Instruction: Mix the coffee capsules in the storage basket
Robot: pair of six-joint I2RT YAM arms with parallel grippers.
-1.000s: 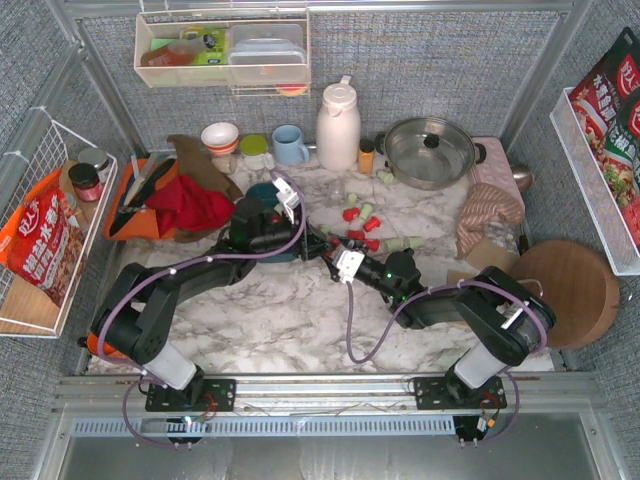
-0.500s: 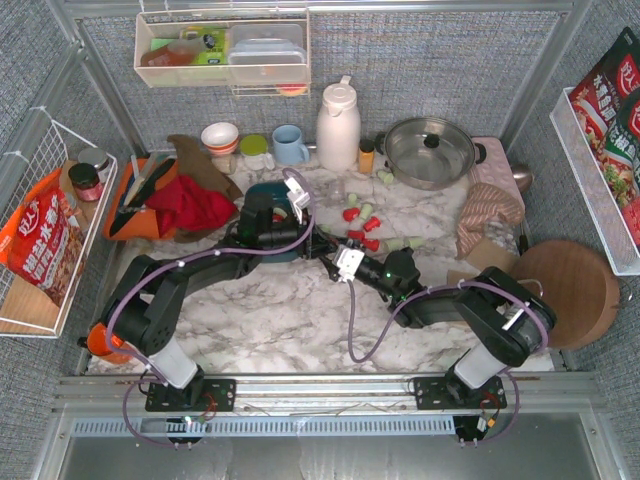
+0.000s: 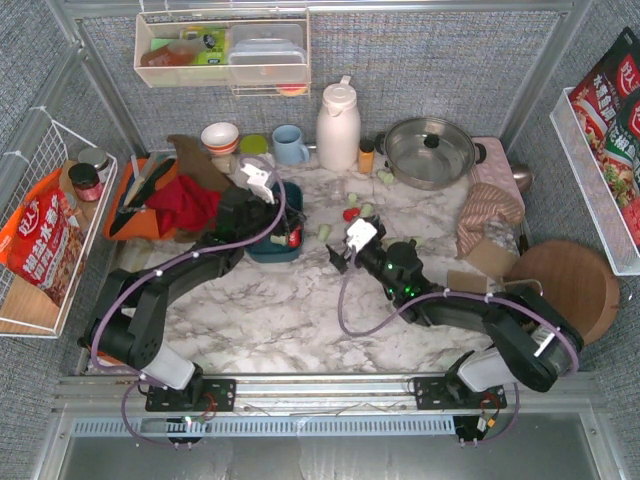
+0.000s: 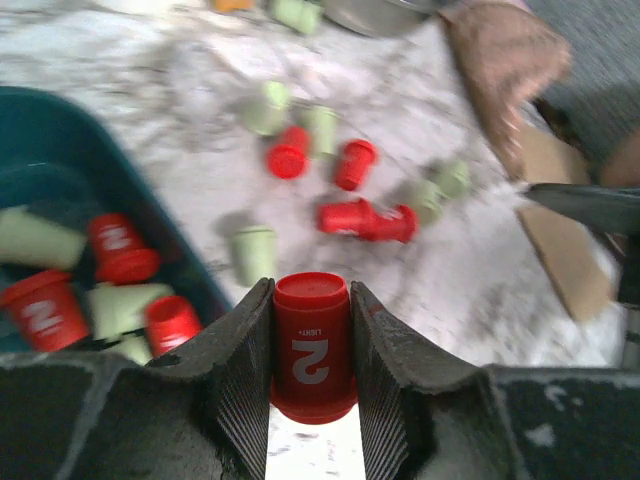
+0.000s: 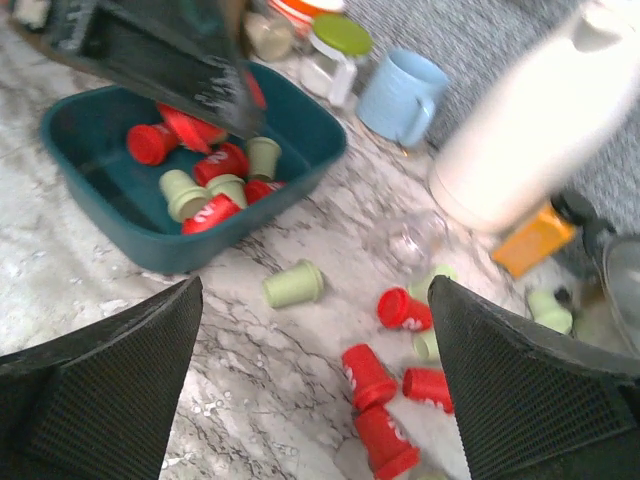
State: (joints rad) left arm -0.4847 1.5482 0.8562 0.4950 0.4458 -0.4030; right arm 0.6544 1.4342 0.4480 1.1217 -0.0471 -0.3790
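Observation:
My left gripper is shut on an upright red coffee capsule marked 2, at the right rim of the teal storage basket. The storage basket holds several red and mint-green capsules. More capsules of both colours lie loose on the marble to its right, one green capsule close to the basket. My right gripper hangs wide open above these, holding nothing. From above, the left gripper and the right gripper are a short way apart.
Behind the loose capsules stand a white thermos, a blue mug and a steel pot. An orange tray with a red cloth sits left of the basket. A striped cloth and a round wooden board lie to the right.
My left gripper closed on a red capsule and swung left to the basket's right rim. My right gripper opened wide and shifted back and to the right over the loose capsules.

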